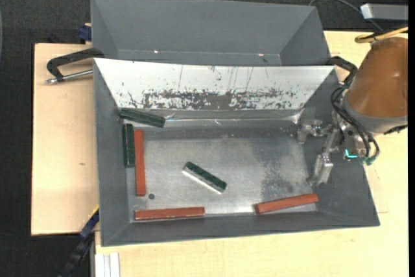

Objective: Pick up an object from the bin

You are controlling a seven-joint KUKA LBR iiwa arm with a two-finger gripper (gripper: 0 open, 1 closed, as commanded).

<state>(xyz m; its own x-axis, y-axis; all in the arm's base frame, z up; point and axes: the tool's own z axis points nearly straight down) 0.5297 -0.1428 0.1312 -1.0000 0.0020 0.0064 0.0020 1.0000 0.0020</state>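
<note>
My gripper (320, 172) hangs low at the right side of the bin, close to the right wall. Just in front of it a red bar (286, 204) lies flat along the front wall, slightly tilted; the gripper is above its right end and apart from it. A short dark green bar with a pale side (204, 177) lies slantwise in the middle of the bin floor, well to the left of the gripper.
Along the left wall a green bar (129, 144) and a red bar (139, 163) lie side by side. Another green bar (142, 117) rests in the back left corner. A second red bar (169, 212) lies along the front wall at left.
</note>
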